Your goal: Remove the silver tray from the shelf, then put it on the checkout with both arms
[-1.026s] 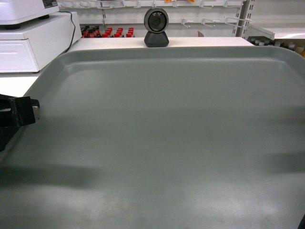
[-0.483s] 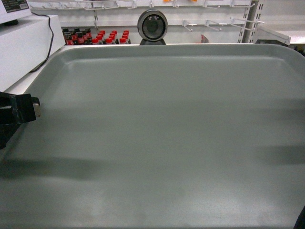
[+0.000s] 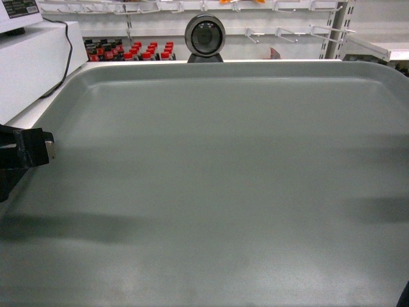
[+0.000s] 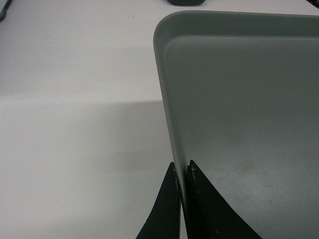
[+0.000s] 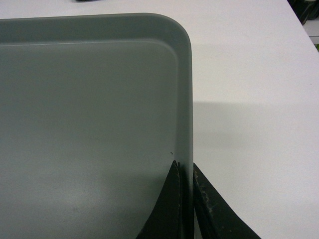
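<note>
The silver tray [image 3: 223,192] fills almost the whole head view, flat side up. My left gripper [image 4: 182,167] is shut on its left rim, one finger inside and one outside; in the head view it shows as a black block [image 3: 25,153] at the tray's left edge. My right gripper [image 5: 185,167] is shut on the right rim of the tray [image 5: 89,99] in the same way. The white checkout [image 4: 75,99] lies under and beside the tray, and its top [image 5: 254,99] carries the tray's shadow.
A round black camera on a stand [image 3: 205,37] is just beyond the tray's far rim. A white machine with a cable [image 3: 32,64] stands at the far left. Red-capped bottles [image 3: 128,51] and shelf hooks [image 3: 281,32] line the back.
Earlier the background slid left: the white machine moved partly out of view. Both grippers keep their hold on the tray's rims.
</note>
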